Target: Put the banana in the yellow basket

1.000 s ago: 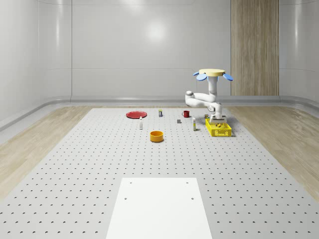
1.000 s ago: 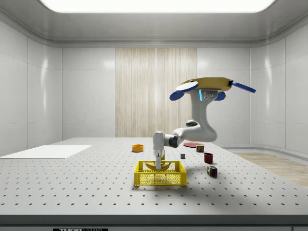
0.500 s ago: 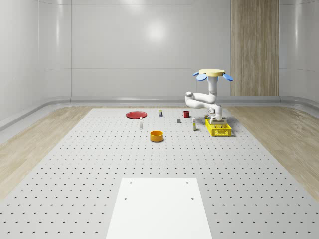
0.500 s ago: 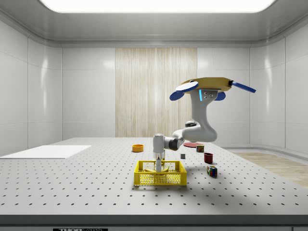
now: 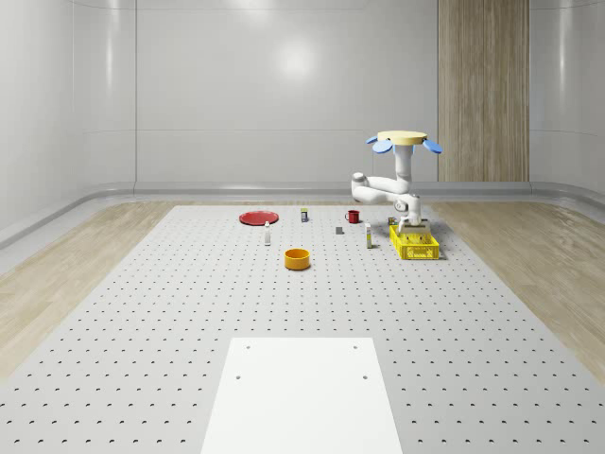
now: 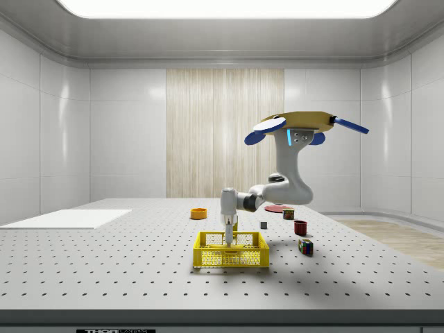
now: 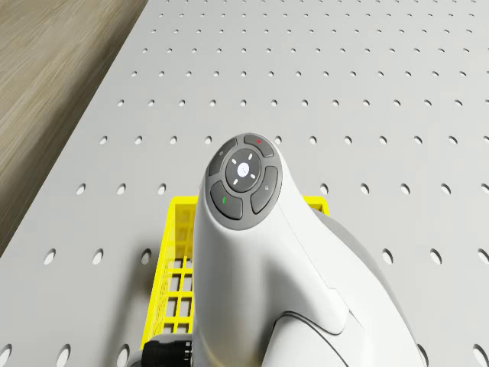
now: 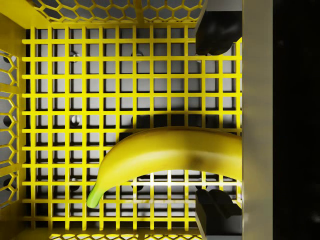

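The banana [image 8: 170, 152] lies flat on the mesh floor of the yellow basket [image 8: 60, 90], its green stem toward one corner. My gripper [image 8: 215, 121] is open right above it; one dark finger [image 8: 215, 30] stands well off the fruit and the other finger [image 8: 216, 212] sits close by its side. From the side, the gripper [image 6: 228, 236] reaches down inside the basket [image 6: 231, 258]. The drone [image 6: 305, 123] hovers high over the table, off to the side view's right of the basket, with the arm bent down. The whole-scene view has the basket [image 5: 414, 248] at the table's right.
An orange bowl [image 5: 297, 258], a red plate [image 5: 257, 218], a red mug [image 5: 353, 216] and two small bottles [image 5: 267, 236] stand on the perforated table. A colour cube [image 6: 305, 246] lies near the basket. A white sheet [image 5: 302, 392] covers the front.
The fingers have spread apart and let go of the banana, which now rests on the basket floor. The gripper dipped into the basket and rose again to about its earlier height; the drone stayed in place.
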